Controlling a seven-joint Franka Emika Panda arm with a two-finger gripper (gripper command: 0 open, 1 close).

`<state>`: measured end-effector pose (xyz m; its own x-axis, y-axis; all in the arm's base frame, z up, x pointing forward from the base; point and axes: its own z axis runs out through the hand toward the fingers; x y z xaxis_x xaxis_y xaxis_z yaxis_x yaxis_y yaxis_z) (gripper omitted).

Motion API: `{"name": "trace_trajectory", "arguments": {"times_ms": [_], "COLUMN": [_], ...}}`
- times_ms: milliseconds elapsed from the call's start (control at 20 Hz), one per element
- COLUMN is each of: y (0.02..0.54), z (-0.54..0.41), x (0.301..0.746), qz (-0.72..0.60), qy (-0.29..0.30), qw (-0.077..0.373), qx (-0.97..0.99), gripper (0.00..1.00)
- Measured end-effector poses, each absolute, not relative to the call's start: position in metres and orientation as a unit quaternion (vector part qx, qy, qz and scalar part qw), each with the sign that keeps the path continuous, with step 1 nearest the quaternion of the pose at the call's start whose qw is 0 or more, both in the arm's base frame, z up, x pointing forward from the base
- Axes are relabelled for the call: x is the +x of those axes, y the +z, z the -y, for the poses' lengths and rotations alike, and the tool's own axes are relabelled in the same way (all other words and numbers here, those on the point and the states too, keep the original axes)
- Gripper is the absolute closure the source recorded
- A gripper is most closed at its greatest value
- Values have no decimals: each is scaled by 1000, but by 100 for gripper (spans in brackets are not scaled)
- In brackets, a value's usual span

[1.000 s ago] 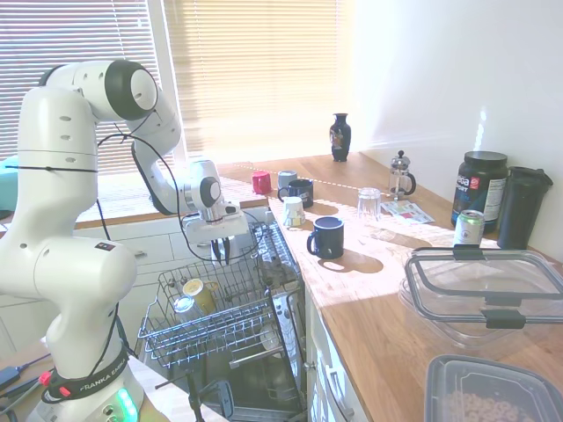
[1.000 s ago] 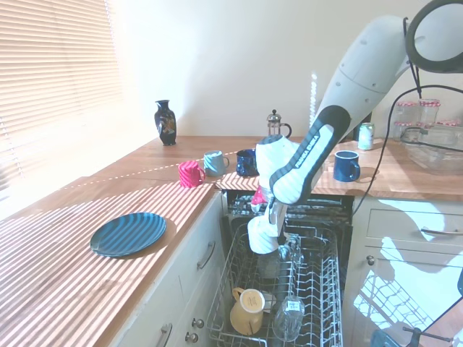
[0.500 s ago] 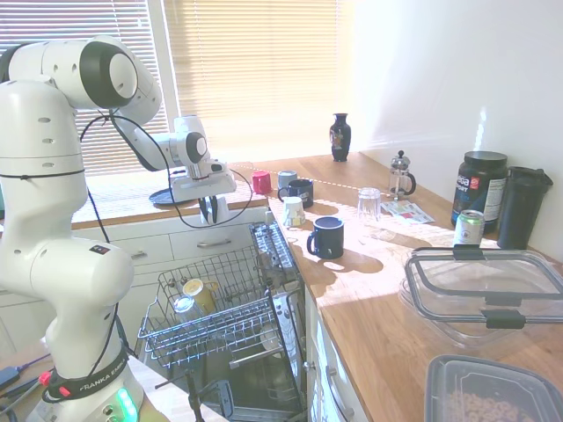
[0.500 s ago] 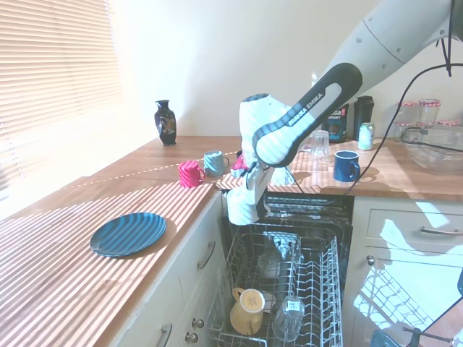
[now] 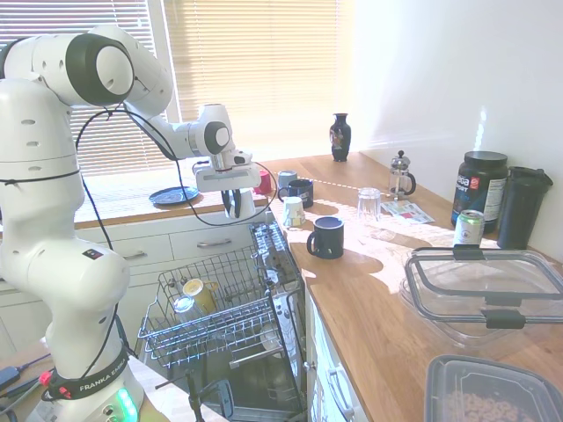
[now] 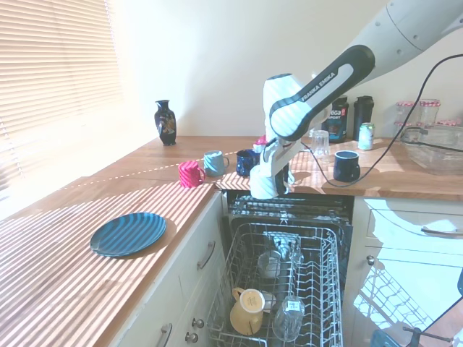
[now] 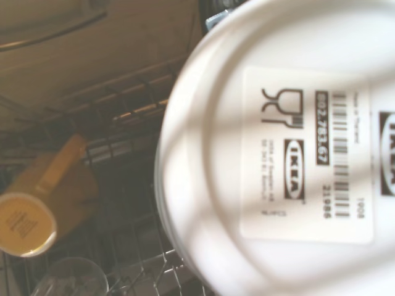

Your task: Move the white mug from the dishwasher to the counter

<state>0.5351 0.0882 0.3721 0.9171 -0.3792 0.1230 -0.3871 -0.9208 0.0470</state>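
The white mug [image 6: 261, 185] hangs in the air with my gripper [image 6: 273, 176] shut on it, above the back end of the dishwasher's pulled-out wire rack [image 6: 289, 289]. In the first exterior view the white mug [image 5: 245, 209] and gripper [image 5: 234, 203] sit just off the counter [image 5: 369, 290] edge, at about worktop height. Up close, the wrist view is filled by the white mug's base [image 7: 296, 154] with a printed label. The wooden counter [image 6: 58, 260] runs along both sides of the dishwasher.
In the rack lie a yellow mug [image 6: 247, 307] and a glass [image 6: 288, 316]. On the counter stand navy mugs [image 5: 327, 236], a small pale mug [image 5: 293, 211], a pink cup [image 5: 261, 182], a blue plate [image 6: 129, 233], a glass [image 5: 369, 204] and plastic containers [image 5: 484, 294].
The arm has lifted the white mug up out of the rack, then swung it toward the counter corner by the mugs.
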Motion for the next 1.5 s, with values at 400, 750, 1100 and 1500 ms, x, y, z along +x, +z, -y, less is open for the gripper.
{"name": "trace_trajectory", "arguments": {"times_ms": [400,750,1100,1500], "y": [368,365,367,364], "z": [-3,49,81,116], "x": [505,495,517,565], "qz": [256,291,310,320], "qy": [50,44,42,23], "qw": [16,8,6,14], "qx": [965,956,950,947], "gripper": [100,100,100,100]}}
